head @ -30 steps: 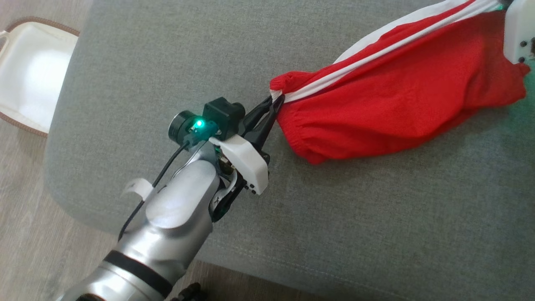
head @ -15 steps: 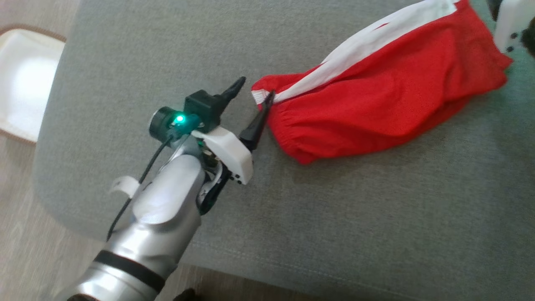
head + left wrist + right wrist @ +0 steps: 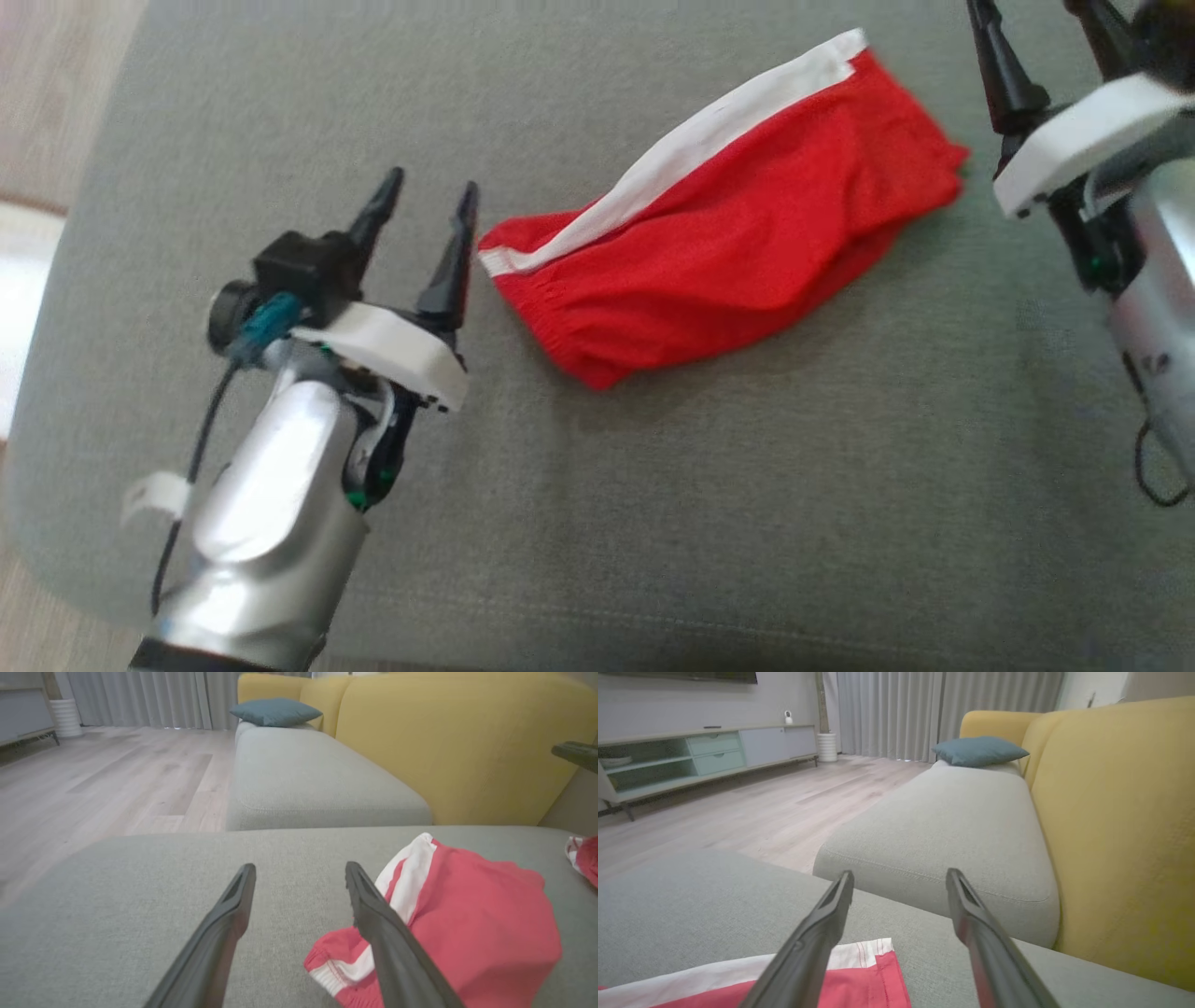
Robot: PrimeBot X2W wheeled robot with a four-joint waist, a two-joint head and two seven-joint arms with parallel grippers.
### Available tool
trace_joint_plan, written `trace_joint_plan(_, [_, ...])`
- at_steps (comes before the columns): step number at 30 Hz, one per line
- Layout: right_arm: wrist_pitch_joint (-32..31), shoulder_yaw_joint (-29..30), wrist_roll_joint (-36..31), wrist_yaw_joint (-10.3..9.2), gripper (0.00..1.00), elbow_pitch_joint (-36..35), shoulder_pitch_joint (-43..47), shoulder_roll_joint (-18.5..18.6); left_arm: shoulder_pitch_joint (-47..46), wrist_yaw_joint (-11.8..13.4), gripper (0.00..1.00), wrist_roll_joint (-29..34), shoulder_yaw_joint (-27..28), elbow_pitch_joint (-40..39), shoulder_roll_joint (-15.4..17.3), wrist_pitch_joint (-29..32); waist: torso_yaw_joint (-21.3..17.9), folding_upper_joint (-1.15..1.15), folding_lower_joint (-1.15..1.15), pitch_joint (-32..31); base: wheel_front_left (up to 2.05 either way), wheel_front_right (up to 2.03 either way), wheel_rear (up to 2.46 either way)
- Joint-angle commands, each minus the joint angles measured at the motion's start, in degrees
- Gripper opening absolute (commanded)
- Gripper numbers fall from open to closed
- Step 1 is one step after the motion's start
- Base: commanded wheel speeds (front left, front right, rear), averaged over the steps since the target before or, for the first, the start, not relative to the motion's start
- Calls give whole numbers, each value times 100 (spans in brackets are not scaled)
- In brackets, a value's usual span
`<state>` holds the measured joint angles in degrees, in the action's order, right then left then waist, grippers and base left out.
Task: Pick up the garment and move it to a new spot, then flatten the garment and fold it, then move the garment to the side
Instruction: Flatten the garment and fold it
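Nearest to us, by the left edge of the grey cushion (image 3: 653,523), we see the left gripper (image 3: 433,182) with its two dark fingers spread apart and nothing between them. Its inner finger stands just beside the gathered waistband end of the garment (image 3: 738,252), and we cannot tell whether the two touch. The garment is red with a white stripe. It lies loose and a little rumpled on the middle of the cushion, running on a slant from that gripper toward the far right corner. There we find the right gripper (image 3: 1041,37), its fingers also spread and empty, just off the garment's far end. Beyond the cushion come a second grey seat (image 3: 952,826), a yellow backrest (image 3: 1120,835), a teal pillow (image 3: 978,750), and grey curtains (image 3: 924,709).
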<state>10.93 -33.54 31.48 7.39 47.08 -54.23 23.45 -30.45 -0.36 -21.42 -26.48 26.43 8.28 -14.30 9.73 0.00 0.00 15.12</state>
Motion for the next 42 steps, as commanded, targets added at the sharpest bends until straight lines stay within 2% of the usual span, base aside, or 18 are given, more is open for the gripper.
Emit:
trace_joint_plan(1, [87,28,-43,10,100,-177,84,-70,-89,39,100,36,262,-223,171,-70,-201,0,0,-207,0,0,0])
trace_joint_plan(7, [387,628,-495,10,100,-690,823,-330,429,127,100,128,831,-872,106,-70,-490,0,0,-516,0,0,0])
trace_joint_plan(11, [404,1280,-1007,10,100,-1378,1513,-609,794,158,100,256,1211,-1265,24,-70,-682,0,0,-674,0,0,0])
trace_joint_plan(15, [405,1942,-1571,10,100,-2136,2334,-1042,1174,121,100,415,1489,-1560,-91,-70,-853,0,0,-754,0,0,0])
trace_joint_plan(21, [406,2599,-2170,10,100,-2972,3432,-1667,1685,-14,100,565,1791,-1744,-305,-70,-1078,0,0,-857,0,0,0])
trace_joint_plan(26, [406,2732,-2423,10,100,-3397,4069,-1908,2020,-148,100,677,1905,-1737,-443,-70,-1205,0,0,-885,0,0,0])
trace_joint_plan(32, [407,2789,-2513,10,100,-3636,4463,-2017,2159,-235,100,735,1955,-1779,-522,-70,-1227,0,0,-886,0,0,0])
trace_joint_plan(38, [386,2842,-2506,10,100,-3620,4523,-2051,2102,-266,100,709,1950,-1845,-537,-70,-1041,0,0,-799,0,0,0])
trace_joint_plan(42, [206,2748,-2150,10,100,-3522,4441,-2054,2077,-255,100,684,1873,-1821,-538,-70,-894,0,0,-721,0,0,0])
